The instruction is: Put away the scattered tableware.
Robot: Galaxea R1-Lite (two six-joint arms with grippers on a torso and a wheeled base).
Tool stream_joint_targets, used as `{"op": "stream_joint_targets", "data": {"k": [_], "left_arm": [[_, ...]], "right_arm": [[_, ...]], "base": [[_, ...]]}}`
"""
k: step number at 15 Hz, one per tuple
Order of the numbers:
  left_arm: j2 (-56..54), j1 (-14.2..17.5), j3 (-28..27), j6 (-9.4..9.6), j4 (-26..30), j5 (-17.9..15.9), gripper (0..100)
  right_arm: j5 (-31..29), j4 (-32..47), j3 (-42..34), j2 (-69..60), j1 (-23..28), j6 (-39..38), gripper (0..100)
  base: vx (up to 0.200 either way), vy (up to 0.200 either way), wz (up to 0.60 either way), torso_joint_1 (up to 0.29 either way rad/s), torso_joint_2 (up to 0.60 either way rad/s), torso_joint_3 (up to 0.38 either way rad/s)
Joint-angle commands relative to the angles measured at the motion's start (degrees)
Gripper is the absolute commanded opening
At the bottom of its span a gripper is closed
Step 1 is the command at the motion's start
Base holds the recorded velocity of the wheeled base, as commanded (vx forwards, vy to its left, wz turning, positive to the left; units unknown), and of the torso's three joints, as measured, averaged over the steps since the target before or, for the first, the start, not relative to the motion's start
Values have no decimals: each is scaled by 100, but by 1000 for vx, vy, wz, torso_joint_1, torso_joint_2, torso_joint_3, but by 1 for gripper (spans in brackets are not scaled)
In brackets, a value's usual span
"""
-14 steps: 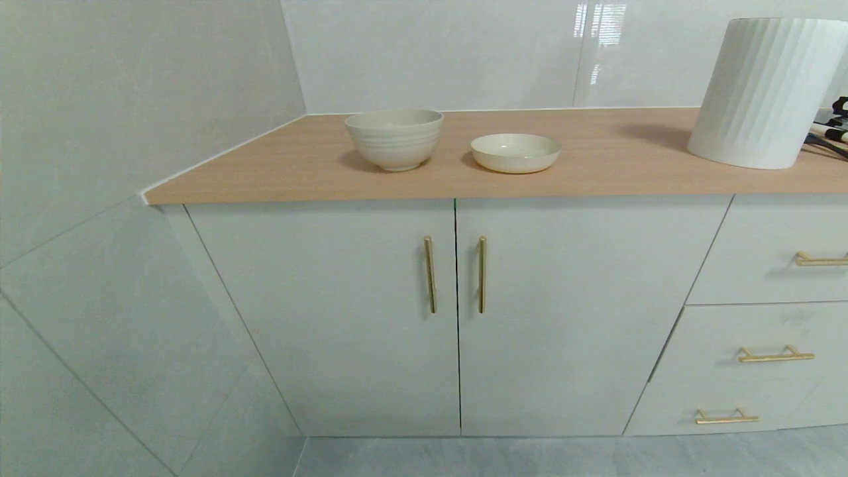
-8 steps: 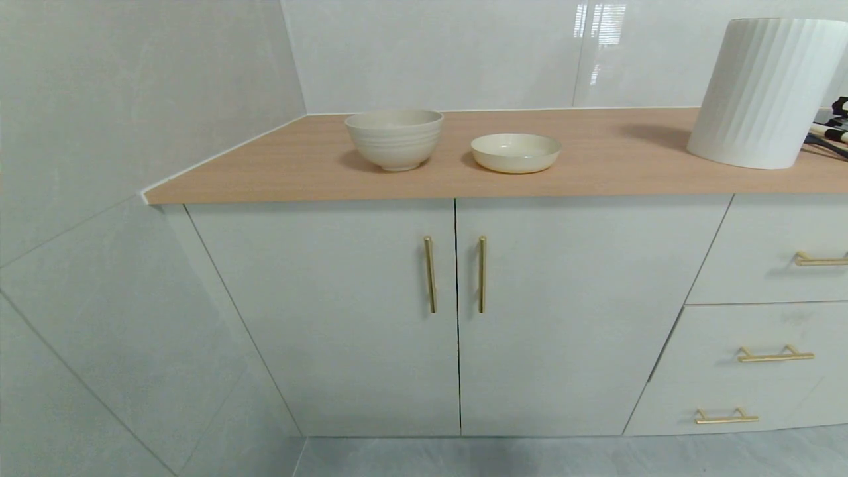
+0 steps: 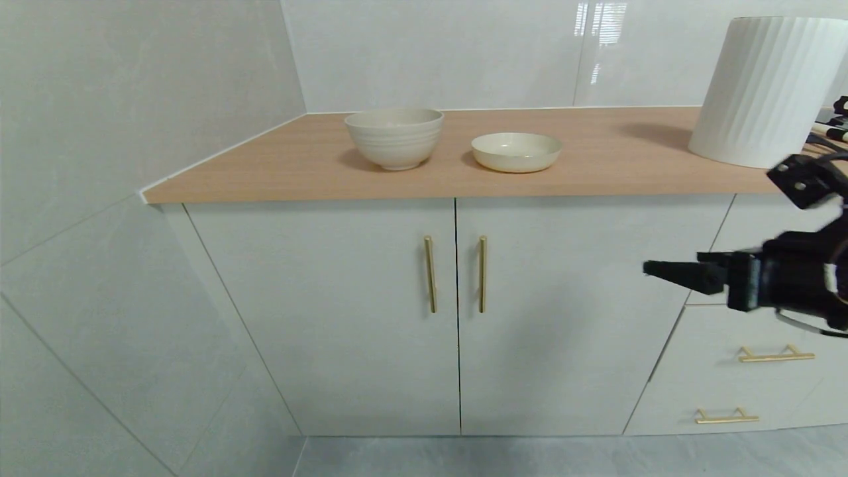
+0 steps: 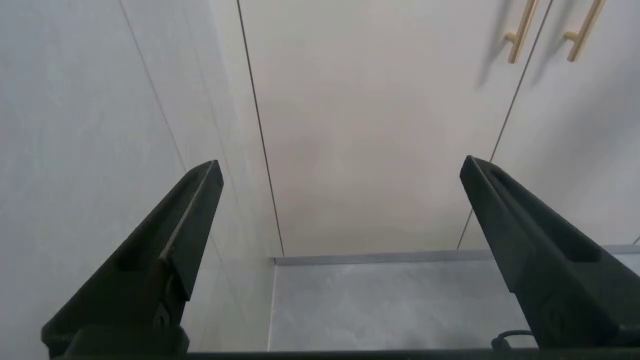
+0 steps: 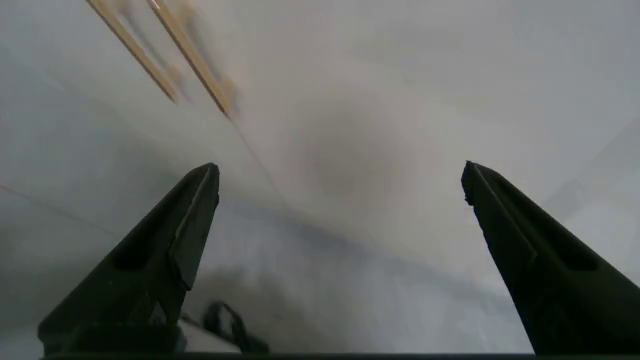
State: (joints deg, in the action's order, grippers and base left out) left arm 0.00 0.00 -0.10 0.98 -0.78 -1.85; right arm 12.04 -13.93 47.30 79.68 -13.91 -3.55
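The left gripper (image 4: 340,163) is hanging low in front of the pale grey left cabinet door (image 3: 318,318), its dark fingers spread wide apart and gripping nothing, with the floor showing under it. Up on the light wooden countertop (image 3: 278,165), the deep cream ribbed bowl (image 3: 393,138) is sitting upright, and just to its right, apart from it, the shallow cream dish (image 3: 517,152) is resting flat. Below them, the two slim brass bar handles (image 3: 430,274) (image 3: 482,274) are standing upright on either side of the seam between the left door and the right cabinet door (image 3: 583,331), both doors being shut. Farther right, the right gripper (image 3: 662,270) is hovering in front of the cabinet at about handle height, pointing leftward, its fingers likewise parted and empty. Both pieces of tableware are lying above and to the left of it, the dish being the nearer, so the right arm seems better placed for it, or for the right door's vertical handle. The tall white fluted container (image 3: 768,89) is standing at the counter's right end.
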Motion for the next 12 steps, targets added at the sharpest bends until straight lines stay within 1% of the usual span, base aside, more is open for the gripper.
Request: {"op": "stream_joint_targets", "data": {"k": [1, 4, 5, 8, 11, 12], "left_arm": [[0, 0, 1, -1, -1, 1, 100], [0, 0, 1, -1, -1, 1, 100], [0, 0, 1, -1, -1, 1, 100], [0, 0, 1, -1, -1, 1, 100], [0, 0, 1, -1, -1, 1, 100], [0, 0, 1, -1, -1, 1, 100]], "right_arm": [[246, -215, 1080, 1621, -551, -173, 100], [255, -206, 2029, 2579, -982, -199, 100], [263, -197, 2205, 2746, -1044, -208, 100], [351, -285, 2433, 3212, -1272, -252, 100], [448, -356, 2442, 3423, -1281, -287, 100], [465, -575, 2442, 3467, -1395, -542, 100]], "base": [[0, 0, 0, 0, 0, 0], [0, 0, 0, 0, 0, 0], [0, 0, 0, 0, 0, 0], [0, 0, 0, 0, 0, 0], [0, 0, 0, 0, 0, 0], [0, 0, 0, 0, 0, 0]]}}
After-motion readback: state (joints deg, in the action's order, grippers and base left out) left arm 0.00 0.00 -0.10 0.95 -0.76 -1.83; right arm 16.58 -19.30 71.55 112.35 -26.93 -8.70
